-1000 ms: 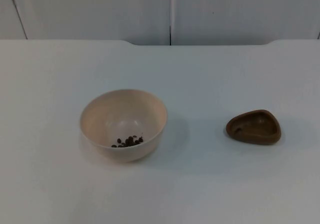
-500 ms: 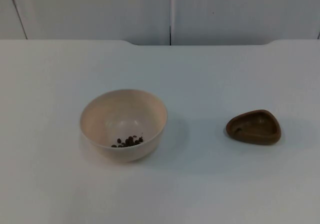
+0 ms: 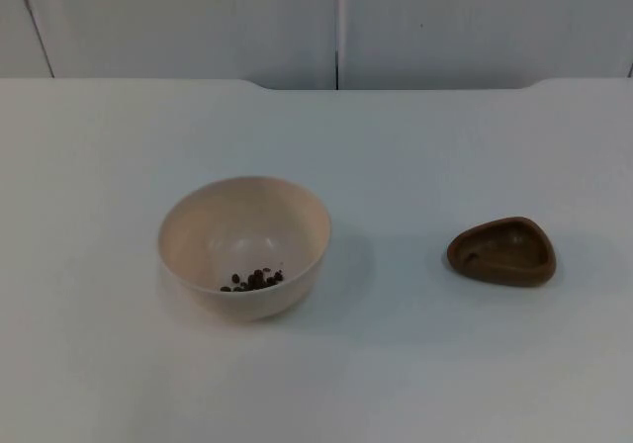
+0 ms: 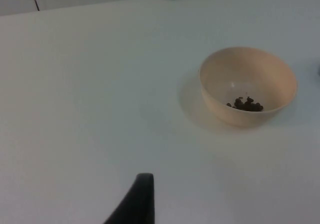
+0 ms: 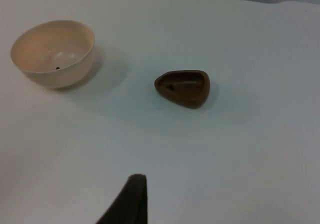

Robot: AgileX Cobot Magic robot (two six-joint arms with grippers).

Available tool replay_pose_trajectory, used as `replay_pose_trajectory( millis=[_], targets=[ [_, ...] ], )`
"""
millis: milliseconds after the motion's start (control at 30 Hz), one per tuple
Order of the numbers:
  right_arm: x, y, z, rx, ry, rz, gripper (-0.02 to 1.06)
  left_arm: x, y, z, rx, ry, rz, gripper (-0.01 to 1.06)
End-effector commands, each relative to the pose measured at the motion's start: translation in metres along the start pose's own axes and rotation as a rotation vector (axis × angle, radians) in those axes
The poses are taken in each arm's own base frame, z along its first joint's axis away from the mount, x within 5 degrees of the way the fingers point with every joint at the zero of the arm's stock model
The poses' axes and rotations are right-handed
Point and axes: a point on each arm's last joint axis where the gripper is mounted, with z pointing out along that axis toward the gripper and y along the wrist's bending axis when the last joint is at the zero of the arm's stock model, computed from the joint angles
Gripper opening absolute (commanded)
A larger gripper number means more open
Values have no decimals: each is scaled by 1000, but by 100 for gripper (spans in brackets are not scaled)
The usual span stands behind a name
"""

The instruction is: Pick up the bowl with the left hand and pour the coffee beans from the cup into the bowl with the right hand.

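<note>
1. Top view: cream bowl [image 3: 244,245] upright on white worktop [image 3: 396,146], coffee beans [image 3: 253,281] inside. Brown cup [image 3: 501,252] well apart to its right.
2. Left wrist view: left gripper [image 4: 137,204] above bare worktop, away from bowl [image 4: 248,85]; can't tell finger state.
3. Right wrist view: right gripper [image 5: 131,201] away from cup [image 5: 183,88]; finger state unclear.
</note>
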Motion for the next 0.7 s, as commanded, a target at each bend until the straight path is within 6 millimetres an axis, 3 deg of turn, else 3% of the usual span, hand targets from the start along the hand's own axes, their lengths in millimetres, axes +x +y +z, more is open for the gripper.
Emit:
replay_pose_trajectory(
  millis=[0, 667],
  targets=[
    [0, 0, 0, 5, -10, 2, 105, 1, 0, 0, -4, 2, -1, 105],
    [0, 0, 0, 5, -12, 6, 105, 1, 0, 0, -4, 2, -1, 105]
  ],
)
